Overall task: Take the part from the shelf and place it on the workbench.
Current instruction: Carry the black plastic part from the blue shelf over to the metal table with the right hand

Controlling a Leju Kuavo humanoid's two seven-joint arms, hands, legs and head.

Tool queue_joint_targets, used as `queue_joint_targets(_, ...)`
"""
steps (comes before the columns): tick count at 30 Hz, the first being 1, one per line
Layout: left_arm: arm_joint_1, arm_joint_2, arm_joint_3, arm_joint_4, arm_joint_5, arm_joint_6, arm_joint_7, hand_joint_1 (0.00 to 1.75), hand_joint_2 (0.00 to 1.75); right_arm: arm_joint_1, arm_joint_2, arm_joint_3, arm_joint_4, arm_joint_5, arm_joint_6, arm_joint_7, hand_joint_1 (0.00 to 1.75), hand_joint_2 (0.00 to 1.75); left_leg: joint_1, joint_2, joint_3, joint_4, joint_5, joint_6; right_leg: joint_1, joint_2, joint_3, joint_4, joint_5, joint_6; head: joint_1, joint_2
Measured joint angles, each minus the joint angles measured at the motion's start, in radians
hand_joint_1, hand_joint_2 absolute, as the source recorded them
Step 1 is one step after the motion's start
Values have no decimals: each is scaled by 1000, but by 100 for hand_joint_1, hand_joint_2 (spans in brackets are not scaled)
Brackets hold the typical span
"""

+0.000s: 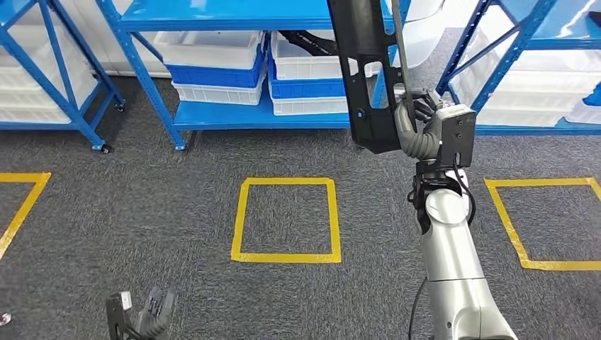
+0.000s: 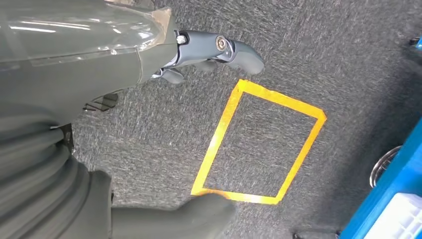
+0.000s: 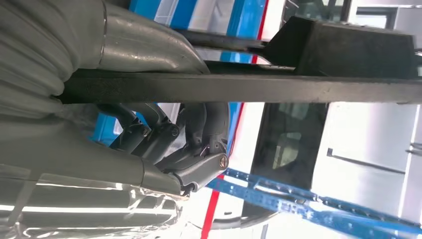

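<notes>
**Part held up in my right hand, shelf ahead**

My right hand (image 1: 425, 117) is raised in front of me with its fingers (image 3: 199, 129) curled around the edge of the black part (image 1: 368, 71), and I can see in the right wrist view that the grip wraps a long dark bar of it. The part is a flat black panel with cut-outs, held upright and clear of the floor, its top running out of the head view. It hangs in front of the blue shelf (image 1: 212, 117), not resting on it.

My left hand (image 1: 152, 312) hangs low by my side over the grey carpet (image 1: 142, 212). In the left wrist view its fingers (image 2: 219, 50) hold nothing and sit apart from the thumb, so I read it as open.

On the shelf's lower level sit stacked white and blue bins (image 1: 220, 67). A yellow taped square (image 1: 287, 219) marks the carpet straight ahead, with another taped square (image 1: 546, 223) to its right, just beside my right arm.
</notes>
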Motion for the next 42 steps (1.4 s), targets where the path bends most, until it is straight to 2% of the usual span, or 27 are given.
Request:
queue_joint_targets(2, 4, 3, 0, 0, 8, 0, -5, 0, 175, -9, 0, 0, 11, 0, 7, -2, 175, 175, 3, -1, -1, -11, 16, -11, -3, -1, -16, 1, 17, -20, -1, 0)
queue_joint_targets(3, 7, 4, 0, 0, 11, -1, -7, 0, 175, -13, 2, 0, 18, 0, 10, -4, 175, 175, 5, -2, -7, -4, -1, -15, -7, -3, -23, 0, 28, -32, -2, 0)
queue_joint_targets(4, 10, 5, 0, 0, 14, -2, -9, 0, 175, -17, 4, 0, 26, -1, 12, -7, 175, 175, 6, -3, -18, 23, -37, -19, -11, -4, -31, -2, 40, -42, -4, 0)
queue_joint_targets(6, 14, 7, -1, 0, 20, -3, -14, 0, 175, -28, 10, 0, 44, -1, 13, -15, 175, 175, 7, -6, -55, 144, -147, -27, -10, -5, -57, -2, 65, -57, -8, 0)
queue_joint_targets(7, 14, 8, -1, 0, 23, -3, -16, 0, 175, -32, 12, 0, 53, -1, 13, -19, 175, 175, 7, -7, -73, 220, -187, -30, -8, -5, -72, -1, 77, -60, -10, 0)
queue_joint_targets(8, 15, 8, -1, 0, 25, -3, -18, 0, 175, -36, 13, 0, 63, -2, 13, -21, 175, 175, 7, -8, -83, 283, -205, -30, -5, -5, -86, -1, 89, -60, -11, 0)
queue_joint_targets(9, 16, 9, -1, 0, 26, -3, -18, 0, 175, -37, 14, 0, 71, -1, 12, -22, 175, 175, 7, -8, -78, 316, -201, -28, -2, -5, -100, -1, 99, -60, -11, 0)
queue_joint_targets(10, 16, 10, -1, 0, 26, -3, -19, 0, 175, -38, 14, 0, 78, -1, 12, -23, 175, 175, 6, -8, -53, 309, -184, -23, 2, -6, -112, 0, 109, -59, -12, 0)
queue_joint_targets(11, 16, 10, -1, 0, 27, -3, -19, 0, 175, -39, 14, 0, 83, -1, 11, -23, 175, 175, 4, -9, -6, 263, -166, -15, 6, -6, -122, 0, 118, -58, -12, 0)
queue_joint_targets(13, 15, 14, -1, -1, 27, -3, -19, 0, 175, -43, 16, 0, 90, -1, 11, -23, 175, 175, -3, -10, 108, 120, -173, 9, 10, -6, -135, 0, 133, -53, -11, 0)
queue_joint_targets(14, 14, 15, -1, -2, 27, -3, -20, 0, 175, -47, 17, 0, 93, -1, 11, -24, 175, 175, -8, -10, 147, 64, -186, 17, 11, -7, -138, 0, 138, -49, -10, 0)
queue_joint_targets(15, 14, 17, -1, -3, 27, -3, -21, 0, 175, -50, 18, 0, 96, -1, 10, -25, 175, 175, -12, -8, 167, 31, -198, 19, 13, -8, -140, 2, 140, -47, -11, 0)
queue_joint_targets(16, 14, 17, -1, -3, 27, -3, -22, 0, 175, -54, 19, 0, 99, -2, 10, -25, 175, 175, -14, -6, 172, 19, -198, 12, 15, -9, -142, 2, 141, -47, -11, 0)
queue_joint_targets(18, 14, 17, -1, -3, 30, -3, -24, 0, 175, -56, 20, 0, 106, -2, 10, -27, 175, 175, -19, -7, 167, 15, -192, 8, 16, -9, -146, 3, 145, -46, -13, 0)
queue_joint_targets(19, 14, 17, -1, -3, 32, -3, -24, 0, 175, -57, 20, 0, 109, -2, 10, -28, 175, 175, -21, -7, 163, 15, -188, 9, 14, -9, -148, 1, 152, -44, -12, 0)
queue_joint_targets(20, 15, 18, -1, -3, 34, -4, -25, 0, 175, -57, 20, 0, 112, -2, 10, -29, 175, 175, -23, -7, 158, 16, -183, 15, 13, -9, -150, -1, 158, -40, -13, 0)
queue_joint_targets(25, 17, 17, -1, -1, 44, -5, -29, 0, 175, -68, 22, 0, 131, -2, 10, -32, 175, 175, -26, -7, 146, 16, -168, 20, 9, -9, -159, -9, 176, -33, -12, 0)
queue_joint_targets(35, 23, 16, -1, 0, 72, -6, -45, 0, 175, -105, 30, 4, 188, -2, 7, -57, 175, 175, -26, -7, 142, 17, -166, 23, 7, -9, -161, -11, 181, -33, -13, 0)
queue_joint_targets(42, 30, 17, -1, 0, 79, -7, -46, 0, 175, -116, 33, 13, 211, 30, -20, -55, 175, 175, -28, -7, 139, 22, -166, 25, 0, -10, -162, -13, 185, -27, -13, 0)
